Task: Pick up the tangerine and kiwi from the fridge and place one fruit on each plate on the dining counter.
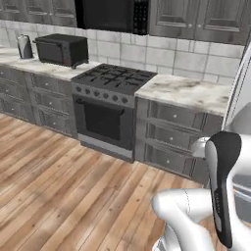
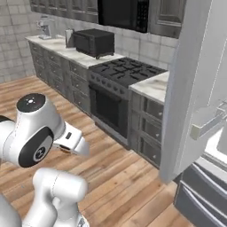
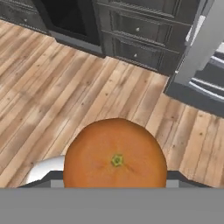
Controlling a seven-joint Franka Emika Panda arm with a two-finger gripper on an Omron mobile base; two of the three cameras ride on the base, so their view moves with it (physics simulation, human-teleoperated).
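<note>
Kitchen scene around the stove (image 1: 113, 78), which serves as the landmark, described from left to right.

Left base view: far left of the stove, a metal canister (image 1: 24, 46) stands on the marble counter (image 1: 34, 64). Between canister and stove sits a black toaster oven (image 1: 62, 49). The stove has black burner grates above a dark oven door (image 1: 103, 121). Above it hangs a black microwave (image 1: 115, 14), set among dark grey wall cabinets (image 1: 196, 19). Right of the stove, the counter runs on over dark panelled drawers (image 1: 171, 135). At the far right edge stands the white fridge door (image 1: 241, 78). The white arm (image 1: 220, 196) rises in the foreground, over the wood floor (image 1: 59, 186).

Right base view: far left of the stove, a stand mixer (image 2: 45, 26) occupies the counter's distant end. The fridge (image 2: 199, 88), right of the stove, has its thick door swung open, and a pale inner shelf (image 2: 208, 122) shows beyond it. The gripper (image 2: 76, 145) points toward the floor, well in front of the stove. A sliver of orange shows beneath it.

Hand view: the tangerine (image 3: 115, 154) sits close before the camera, stem scar facing it, with the floor behind. Dark finger parts (image 3: 177, 177) flank its lower sides, so the fingers appear to be clamped on the fruit. Beyond it lie the oven door's lower edge, the drawers right of the stove, then the fridge base at the far right.
</note>
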